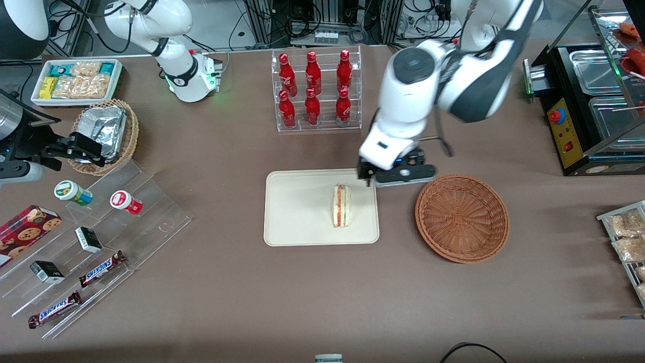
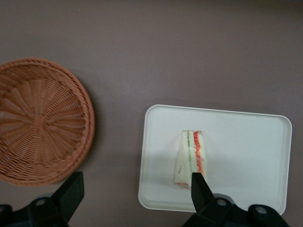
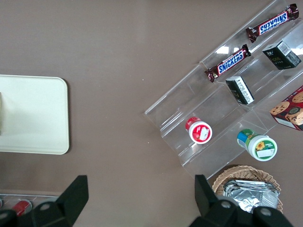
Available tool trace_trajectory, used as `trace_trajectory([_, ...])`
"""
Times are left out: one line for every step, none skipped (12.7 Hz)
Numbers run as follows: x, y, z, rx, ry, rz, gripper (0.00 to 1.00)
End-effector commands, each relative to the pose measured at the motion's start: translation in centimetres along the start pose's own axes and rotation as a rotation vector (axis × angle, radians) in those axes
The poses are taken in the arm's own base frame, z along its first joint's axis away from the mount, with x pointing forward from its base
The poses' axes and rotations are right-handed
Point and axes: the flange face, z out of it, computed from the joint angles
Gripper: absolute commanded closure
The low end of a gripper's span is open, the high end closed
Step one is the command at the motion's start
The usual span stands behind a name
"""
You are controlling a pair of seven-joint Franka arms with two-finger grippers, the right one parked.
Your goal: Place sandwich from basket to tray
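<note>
On tray [image 1: 297, 212]: sandwich [image 1: 341, 205] on edge, long axis toward front camera. End effector [image 1: 390, 177] above, spread wide, empty.

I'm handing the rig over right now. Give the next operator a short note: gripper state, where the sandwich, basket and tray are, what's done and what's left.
Gripper: open, holding nothing, above the tray's edge nearest the basket.
Sandwich: standing on edge on the tray, in the half nearer the basket, filling layers showing.
Basket: empty, on the table beside the tray, toward the working arm's end.
Done: sandwich is out of the basket and on the tray, released.
Left: probably only pulling the arm clear.
</note>
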Motion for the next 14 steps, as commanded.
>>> trace_trajectory([0.2,-4.8,-4.2,0.012,-0.003,0.054,0.00])
trace_trajectory([1.0,-6.5,-5.1,-0.009,-0.013,0.040,0.00])
trace_trajectory([1.5,-8.0,-5.8,-0.013,-0.022,0.052,0.00])
trace_trajectory([2.3,-9.7,-6.2,-0.005,-0.030,0.058,0.00])
trace_trajectory([3.1,-11.4,-7.1,-0.014,-0.041,0.046,0.00])
trace_trajectory([4.2,-13.5,-8.2,-0.052,-0.063,0.012,0.00])
trace_trajectory([4.9,-15.2,-9.5,-0.067,-0.084,0.005,0.00])
trace_trajectory([5.7,-18.1,-10.4,-0.060,-0.108,0.015,0.00])
trace_trajectory([6.3,-20.3,-11.6,-0.063,-0.125,0.023,0.00])
trace_trajectory([6.7,-21.9,-12.9,-0.073,-0.138,0.025,0.00])
trace_trajectory([7.0,-23.7,-13.7,-0.074,-0.151,0.015,0.00])
trace_trajectory([6.9,-24.8,-14.4,-0.068,-0.168,0.015,0.00])
trace_trajectory([6.8,-25.6,-14.8,-0.063,-0.188,0.010,0.00])
trace_trajectory([6.6,-26.1,-15.1,-0.059,-0.202,0.004,0.00])
